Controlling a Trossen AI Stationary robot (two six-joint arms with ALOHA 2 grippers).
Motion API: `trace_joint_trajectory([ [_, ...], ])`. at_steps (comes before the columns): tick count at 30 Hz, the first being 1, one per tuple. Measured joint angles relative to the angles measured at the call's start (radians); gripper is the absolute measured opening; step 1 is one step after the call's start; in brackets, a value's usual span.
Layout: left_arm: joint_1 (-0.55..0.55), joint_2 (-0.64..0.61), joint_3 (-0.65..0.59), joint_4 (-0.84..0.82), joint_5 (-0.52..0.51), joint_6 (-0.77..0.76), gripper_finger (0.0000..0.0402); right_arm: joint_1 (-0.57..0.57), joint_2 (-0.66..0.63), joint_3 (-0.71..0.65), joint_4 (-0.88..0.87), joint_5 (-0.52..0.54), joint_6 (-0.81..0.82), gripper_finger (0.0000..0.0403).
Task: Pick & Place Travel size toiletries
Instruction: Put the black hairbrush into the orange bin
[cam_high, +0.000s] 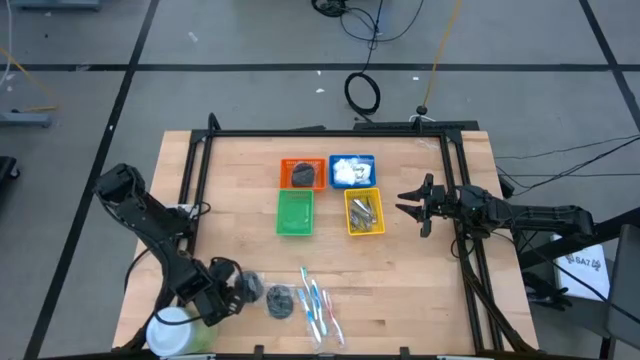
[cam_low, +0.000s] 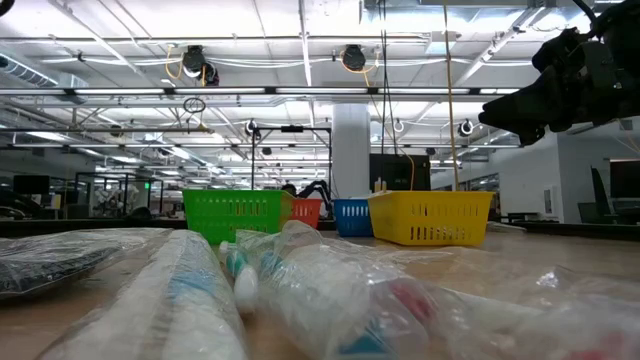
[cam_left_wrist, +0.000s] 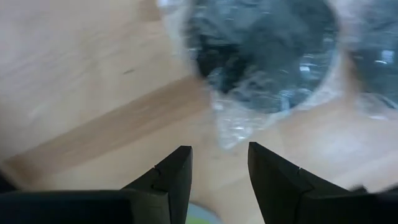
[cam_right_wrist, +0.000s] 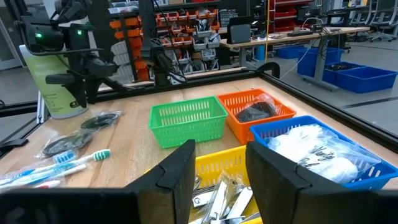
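Four small baskets and one tub on my table

I see orange basket (cam_high: 301, 173), blue basket (cam_high: 352, 170), green basket (cam_high: 294, 212), yellow basket (cam_high: 364, 211) clustered; tub (cam_high: 178, 330) at the near-left corner

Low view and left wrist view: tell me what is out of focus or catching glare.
Low view: the wrapped toothbrushes nearest the lens are blurred and their plastic shines, while the yellow basket is sharp. Left wrist view: the wrapped dark disc is soft, with glints on its wrapper.
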Motion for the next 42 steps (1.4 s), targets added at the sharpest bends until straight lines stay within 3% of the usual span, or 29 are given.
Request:
trace_joint_trajectory([
  [7, 0.000, 0.000, 0.000, 0.005, -0.155, 0.068, 0.0161, 0.000, 0.000, 0.000, 0.000, 0.000, 0.000, 0.0130],
  [15, 0.001, 0.000, 0.000, 0.091, -0.350, 0.109, 0.0220, 0.000, 0.000, 0.000, 0.000, 0.000, 0.000, 0.0130],
  [19, 0.001, 0.000, 0.000, 0.149, -0.457, 0.237, 0.0240, 0.000, 0.000, 0.000, 0.000, 0.000, 0.000, 0.0130],
  [26, 0.045, 0.000, 0.000, 0.151, -0.484, 0.452, 0.0249, 0.000, 0.000, 0.000, 0.000, 0.000, 0.000, 0.0130],
  [28, 0.069, 0.000, 0.000, 0.150, -0.415, 0.512, 0.0246, 0.000, 0.000, 0.000, 0.000, 0.000, 0.000, 0.0130],
  [34, 0.160, 0.027, 0.000, 0.155, 0.092, 0.483, 0.0236, 0.000, 0.000, 0.000, 0.000, 0.000, 0.000, 0.0130],
  [42, 0.121, 0.155, 0.001, 0.141, 0.177, 0.476, 0.0234, 0.000, 0.000, 0.000, 0.000, 0.000, 0.000, 0.0130],
])
